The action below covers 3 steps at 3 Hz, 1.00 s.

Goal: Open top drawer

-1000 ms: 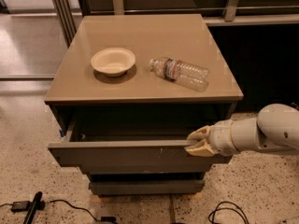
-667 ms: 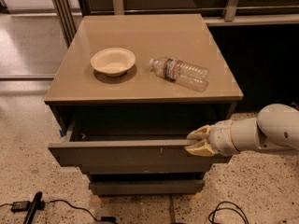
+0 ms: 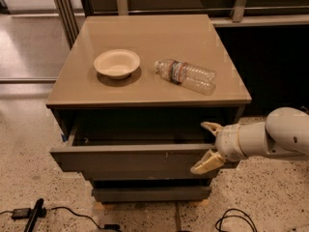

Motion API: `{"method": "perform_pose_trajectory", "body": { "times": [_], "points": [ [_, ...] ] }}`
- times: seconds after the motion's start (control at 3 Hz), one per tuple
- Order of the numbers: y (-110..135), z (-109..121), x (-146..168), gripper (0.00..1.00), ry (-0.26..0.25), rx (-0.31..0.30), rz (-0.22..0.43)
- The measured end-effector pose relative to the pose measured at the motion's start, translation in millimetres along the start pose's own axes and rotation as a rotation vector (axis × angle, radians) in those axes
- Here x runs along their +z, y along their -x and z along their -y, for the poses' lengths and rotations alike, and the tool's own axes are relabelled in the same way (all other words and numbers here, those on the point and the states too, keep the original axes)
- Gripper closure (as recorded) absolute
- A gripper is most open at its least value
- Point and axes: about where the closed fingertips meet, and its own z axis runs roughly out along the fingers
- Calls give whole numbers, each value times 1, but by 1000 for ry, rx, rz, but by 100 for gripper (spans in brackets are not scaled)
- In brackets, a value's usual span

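Observation:
The top drawer [image 3: 130, 159] is a wide dark grey handle-less front with small pale scratches right of centre. It stands pulled out from the cabinet, showing a dark shallow interior [image 3: 140, 129]. My gripper [image 3: 206, 146] comes in from the right on a white arm. Its two tan fingers are spread apart, one finger [image 3: 210, 126] above the drawer's right end near the interior, the other [image 3: 204, 164] in front of the drawer face. The jaws straddle the right end of the drawer front.
A tan cabinet top [image 3: 145, 37] carries a pale paper bowl [image 3: 116, 63] and a clear plastic bottle [image 3: 186, 75] lying on its side. A narrower grey drawer front [image 3: 149, 194] sits below. Black cables [image 3: 236, 220] and a black tool [image 3: 34, 215] lie on the speckled floor.

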Motion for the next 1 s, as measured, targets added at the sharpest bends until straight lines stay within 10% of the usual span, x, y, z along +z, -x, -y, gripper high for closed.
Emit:
{"method": "perform_pose_trajectory", "body": {
  "times": [1.0],
  "points": [
    [-3,-39,-23,91,-9,17,53]
  ]
}}
